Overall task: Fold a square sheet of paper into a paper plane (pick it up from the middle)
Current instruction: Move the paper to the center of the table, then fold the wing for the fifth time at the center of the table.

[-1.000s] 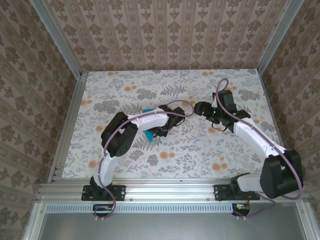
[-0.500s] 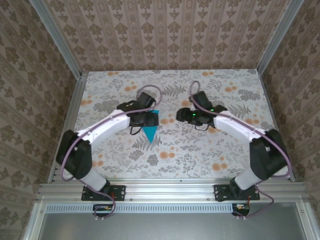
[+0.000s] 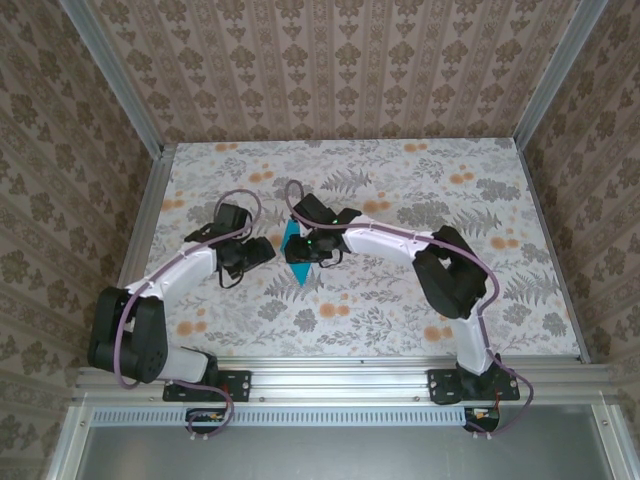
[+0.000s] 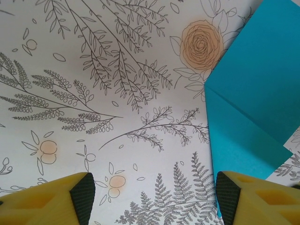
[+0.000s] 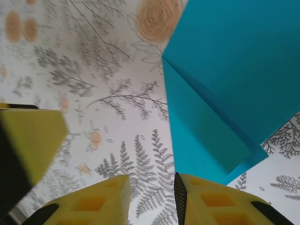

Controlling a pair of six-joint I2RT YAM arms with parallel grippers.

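Left pincer [image 4: 153, 183]: my jaws stand wide apart with nothing between them. Both yellow fingers [image 4: 56, 199] hang above the flower-printed table [image 4: 93, 93]. The right-hand finger of this pair sits just beside the near edge of the sheet of paper [image 4: 248, 98]; I cannot tell whether it touches it.

Right pincer [image 5: 151, 182]: my jaws are separated by a narrow gap only. The table print shows through that gap and nothing is clamped. One fingertip overlaps the edge of the sheet of paper [image 5: 220, 84] in the wrist view; contact cannot be confirmed.

Sheet of paper: teal-blue, lying flat on the table, folded, with one layer lapped over another along a straight slanted edge.

Seen from above, the left pincer [image 3: 264, 250] and right pincer [image 3: 298, 250] are close together near the middle of the table [image 3: 420, 290]. The sheet of paper [image 3: 300, 272] lies under the right pincer, its point directed toward the arm bases. The left pincer is just to its left.
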